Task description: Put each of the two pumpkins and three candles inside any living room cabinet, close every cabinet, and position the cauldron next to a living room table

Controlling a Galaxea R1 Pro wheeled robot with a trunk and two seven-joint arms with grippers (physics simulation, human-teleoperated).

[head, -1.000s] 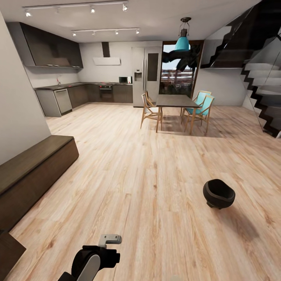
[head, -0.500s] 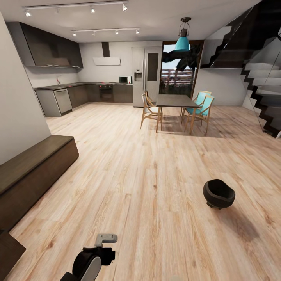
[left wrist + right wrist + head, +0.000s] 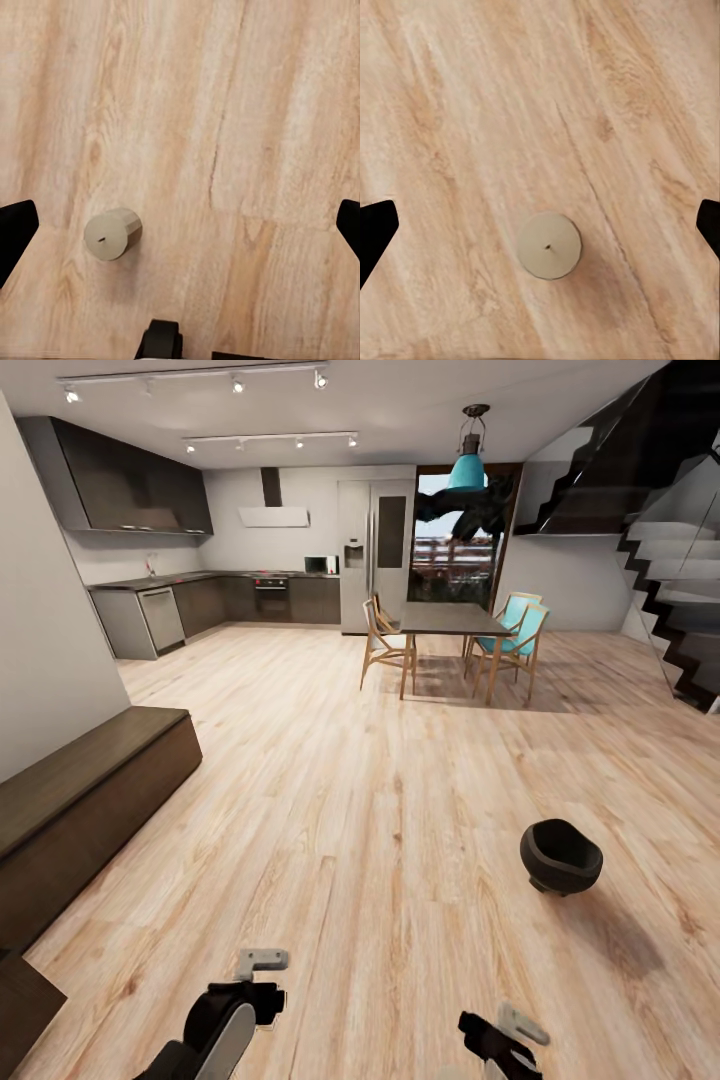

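While both stand agape, candle (image 3: 112,235) under left pincer (image 3: 180,221), another candle (image 3: 549,245) under right pincer (image 3: 540,225)

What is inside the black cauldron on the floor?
The cauldron stands on the wooden floor. Its mouth shows a dark interior with nothing visible; the bottom is hidden by the near rim.

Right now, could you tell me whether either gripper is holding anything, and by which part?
Nothing is held: both grippers are open above the floor, each with a candle standing below.
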